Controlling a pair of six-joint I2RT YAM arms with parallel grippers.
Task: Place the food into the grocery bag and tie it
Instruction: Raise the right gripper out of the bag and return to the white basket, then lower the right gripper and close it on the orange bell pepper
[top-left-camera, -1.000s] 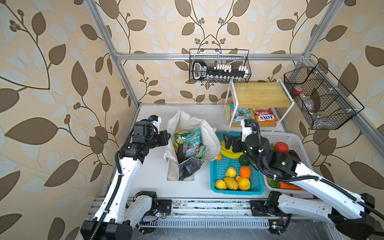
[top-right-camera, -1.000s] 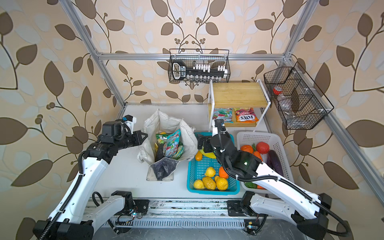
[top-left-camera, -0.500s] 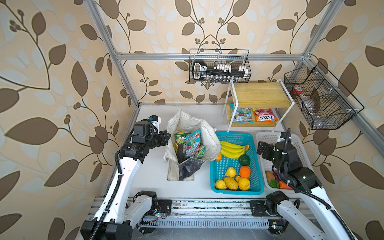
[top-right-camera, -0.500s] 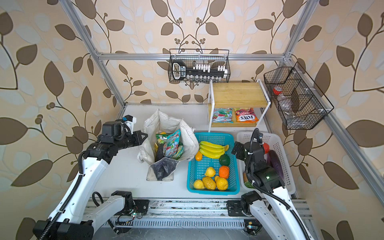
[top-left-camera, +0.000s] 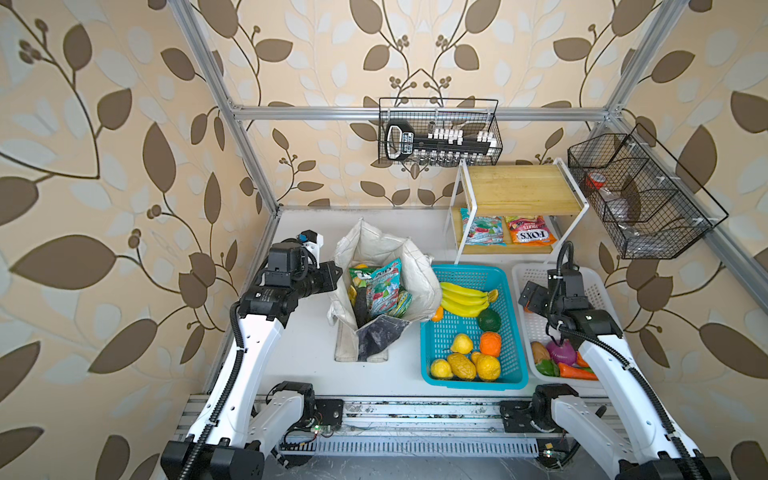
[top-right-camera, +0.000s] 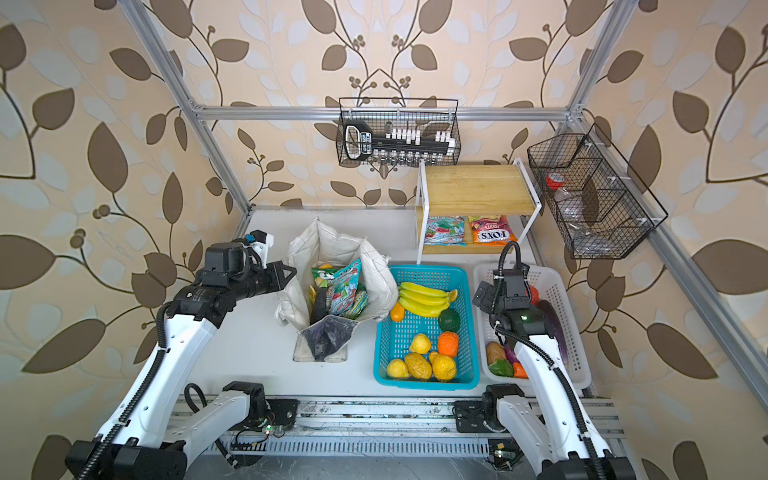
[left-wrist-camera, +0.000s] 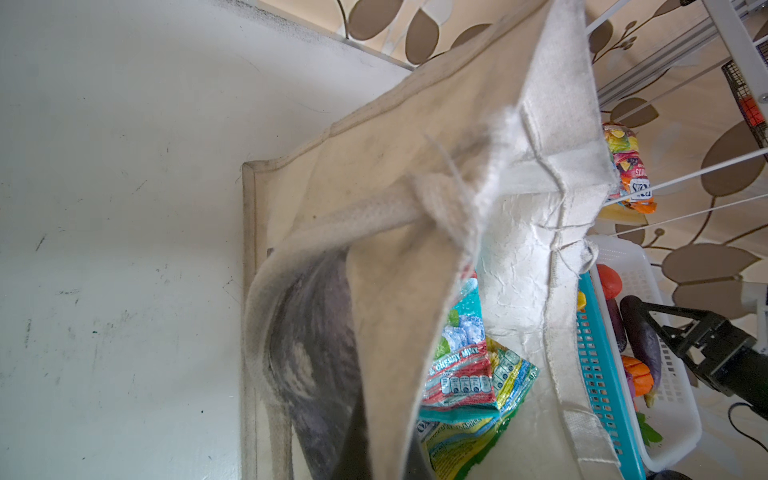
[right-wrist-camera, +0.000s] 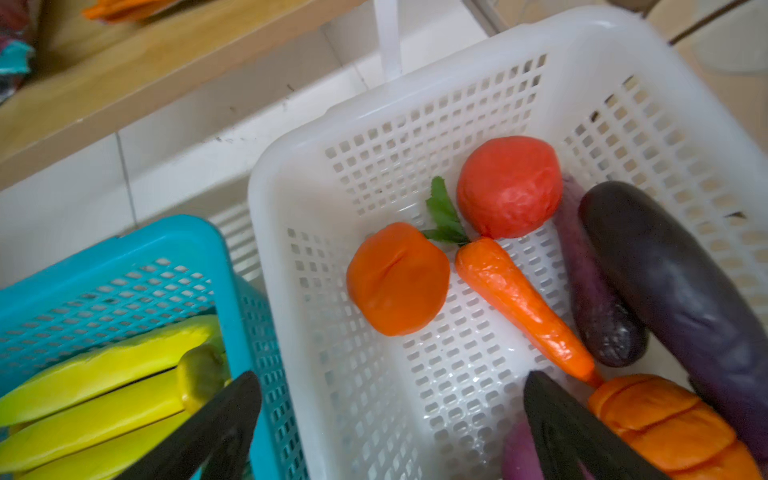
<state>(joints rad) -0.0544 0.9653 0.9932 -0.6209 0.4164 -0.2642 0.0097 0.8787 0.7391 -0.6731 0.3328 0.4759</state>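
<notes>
Table (top-left-camera: 307, 353): tote (top-left-camera: 419, 282), blue basket (top-left-camera: 469, 270), white basket (top-left-camera: 534, 272)

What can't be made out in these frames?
- Left gripper fingertips: both top views, lost against the grocery bag rim; left wrist view, canvas fills the middle.
- Bag's bottom: top views, snack packets cover it.
- White basket middle: top views, right arm covers it.
- Side wire basket contents: too small.

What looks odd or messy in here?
The off-white canvas tote bag has frayed, loose threads along its rim seam in the left wrist view, and its near wall, with the dark marbled print, sags folded outward in both top views.
</notes>
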